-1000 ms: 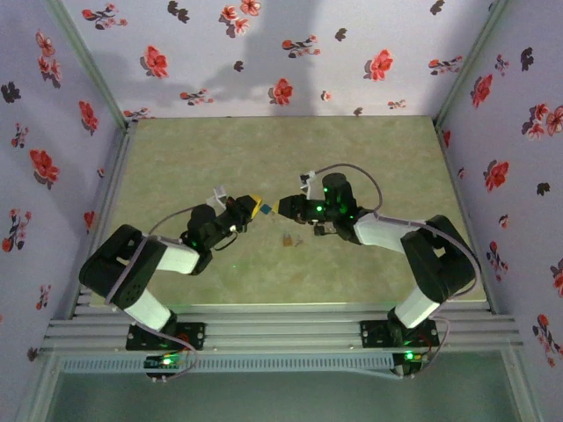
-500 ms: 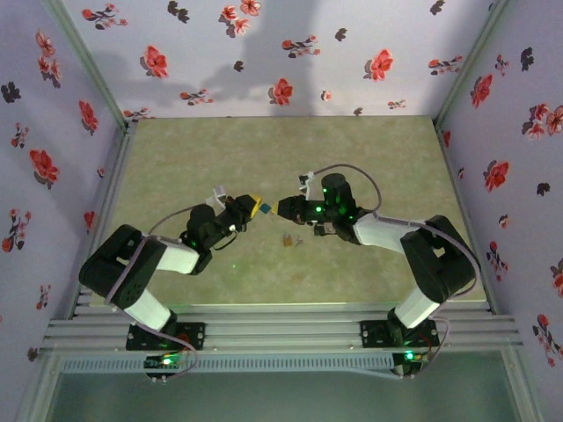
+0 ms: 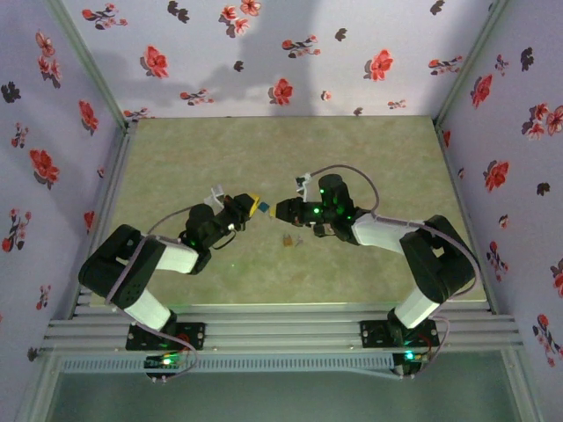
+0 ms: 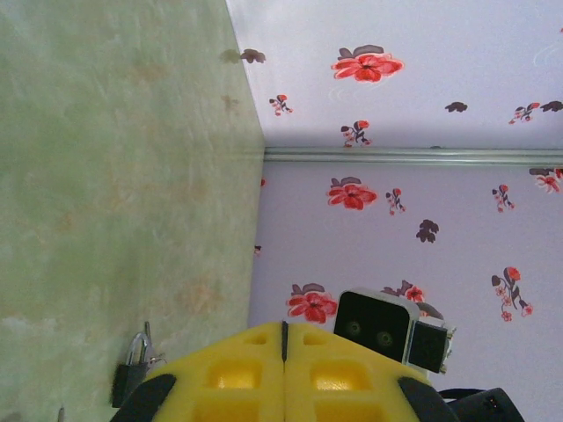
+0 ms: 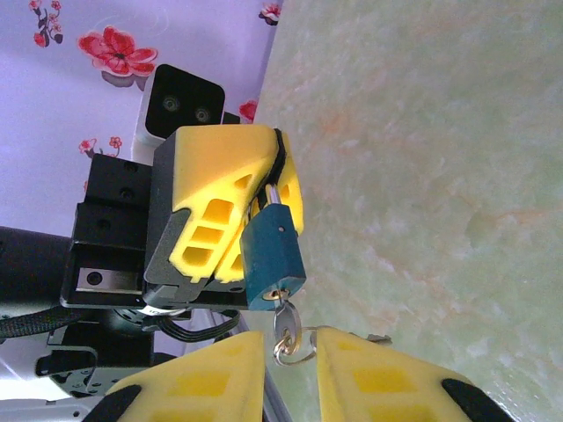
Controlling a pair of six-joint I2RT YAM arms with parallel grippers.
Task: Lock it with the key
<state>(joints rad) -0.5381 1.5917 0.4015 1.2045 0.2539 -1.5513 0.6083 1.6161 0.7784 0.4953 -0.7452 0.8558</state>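
We are logging the left gripper (image 4: 283, 365) as clamped, its 2 yellow fingers meeting. In the right wrist view it is pinching the teal padlock (image 5: 274, 251) by the shackle, so the body is hanging free above the table (image 3: 264, 158), between the 2 arms and near the table's middle. The key (image 5: 286, 318) is sitting in the keyway at the bottom of the body, with a key ring (image 5: 293, 350) dangling off it. The right gripper (image 5: 290, 376) is standing with its fingers parted, 1 on each side of the ring, and we are not seeing them press on anything. We are judging the lock as small, rigid metal, light for either arm, with a smooth painted body that is likely slippery. Because it is being held by the shackle alone, it is probably going to swing or twist if the key is pushed off-axis. We are judging the flat bow of the key as the place to take hold, not the ring, which is hanging loose and is offering no torque. We cannot tell whether the shackle is latched, since the fingers are covering its top. On containers: the 1 thing holding another here is the keyway, with the key seated in it. A small dark object (image 3: 288, 239), seemingly another padlock, is lying on the table just near of the grippers.
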